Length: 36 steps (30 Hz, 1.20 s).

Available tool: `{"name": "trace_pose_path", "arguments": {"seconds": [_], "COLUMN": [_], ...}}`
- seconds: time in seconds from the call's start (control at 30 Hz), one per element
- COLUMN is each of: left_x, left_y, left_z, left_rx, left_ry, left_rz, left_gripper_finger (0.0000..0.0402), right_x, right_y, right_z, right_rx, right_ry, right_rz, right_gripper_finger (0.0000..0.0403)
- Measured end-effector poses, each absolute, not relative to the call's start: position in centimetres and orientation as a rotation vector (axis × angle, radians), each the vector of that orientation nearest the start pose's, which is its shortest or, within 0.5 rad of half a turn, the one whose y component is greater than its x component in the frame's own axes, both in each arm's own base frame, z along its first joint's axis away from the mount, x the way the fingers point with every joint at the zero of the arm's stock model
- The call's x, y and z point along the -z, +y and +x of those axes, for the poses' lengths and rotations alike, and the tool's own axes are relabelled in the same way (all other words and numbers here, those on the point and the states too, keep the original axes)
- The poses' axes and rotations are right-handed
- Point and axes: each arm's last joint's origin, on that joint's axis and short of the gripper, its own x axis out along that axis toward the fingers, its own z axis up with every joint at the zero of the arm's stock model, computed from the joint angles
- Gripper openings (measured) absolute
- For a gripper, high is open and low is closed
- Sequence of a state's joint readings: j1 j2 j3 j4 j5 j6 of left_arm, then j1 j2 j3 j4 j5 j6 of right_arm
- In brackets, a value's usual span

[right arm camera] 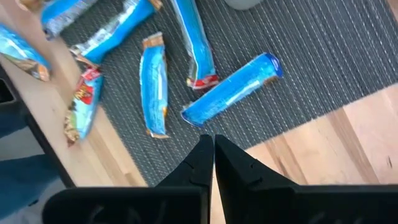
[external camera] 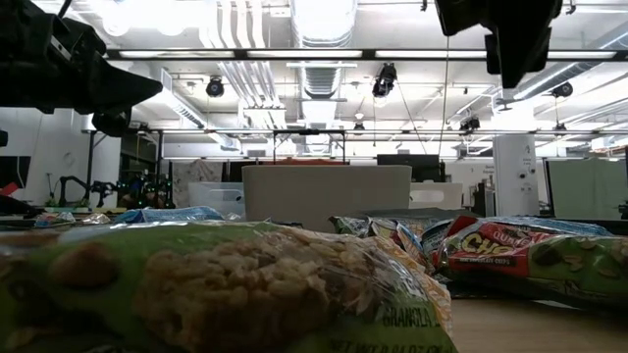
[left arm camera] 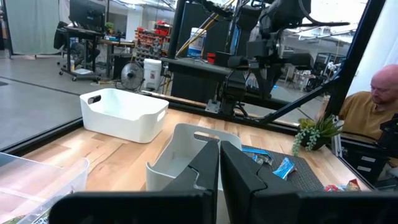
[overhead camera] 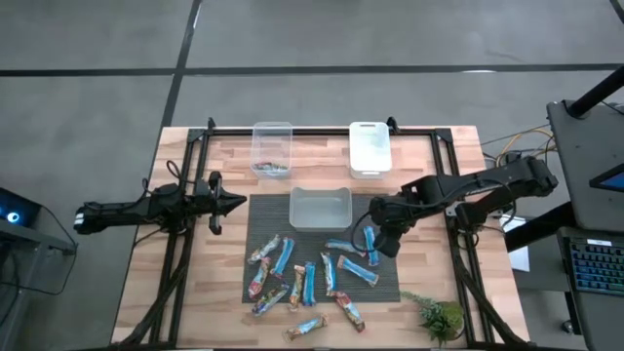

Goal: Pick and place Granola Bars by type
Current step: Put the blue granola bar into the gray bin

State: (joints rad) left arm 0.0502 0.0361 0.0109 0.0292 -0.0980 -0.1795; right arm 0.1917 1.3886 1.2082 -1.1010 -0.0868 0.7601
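While right gripper point(overhead camera: 371, 241) hovers shut | Granola Bars point(overhead camera: 310, 283) scattered on mat point(overhead camera: 390, 288)

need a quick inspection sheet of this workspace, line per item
surface: wooden table with a dark mat at centre
job's things: granola bars scattered on the mat, blue and multicoloured mixed; one lies off the mat on the wood
clutter: three tubs behind the bars; the clear left one holds something; small green plant at the corner
grippers: left gripper shut, held over the table's left side; right gripper shut, empty, over blue bars
cables: yellow and white cables off the table's right edge
surroundings: keyboard at right; seated person beyond the table
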Motion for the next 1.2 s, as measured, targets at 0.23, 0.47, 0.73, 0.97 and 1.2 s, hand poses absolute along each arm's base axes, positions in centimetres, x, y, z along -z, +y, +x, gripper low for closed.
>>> {"name": "trace_pose_path", "arguments": {"seconds": [0.23,0.47,0.73,0.97,1.2], "left_x": [-16.7,-16.7,-16.7,-16.7,-16.7], "left_y": [0.8,0.8,0.8,0.8,0.8], "left_z": [9.9,9.9,9.9,9.9,9.9], "left_rx": [-0.148,-0.148,-0.148,-0.148,-0.147], "left_ry": [-0.017,-0.017,-0.017,-0.017,-0.017], "left_rz": [-0.18,-0.179,-0.179,-0.179,-0.179], "left_gripper_finger": [0.0,0.0,0.0,0.0,0.0], "right_x": [-27.1,-25.5,-23.8,-23.5,-25.0], "right_y": [5.1,5.3,5.1,5.1,5.0], "right_z": [25.2,25.6,25.0,24.7,24.2], "right_rx": [0.256,0.27,0.293,0.222,0.023], "right_ry": [1.253,1.233,1.277,1.292,1.237], "right_rz": [0.62,0.656,0.644,0.53,0.297], "right_gripper_finger": [0.0009,0.0009,0.0009,0.0009,0.0009]}}
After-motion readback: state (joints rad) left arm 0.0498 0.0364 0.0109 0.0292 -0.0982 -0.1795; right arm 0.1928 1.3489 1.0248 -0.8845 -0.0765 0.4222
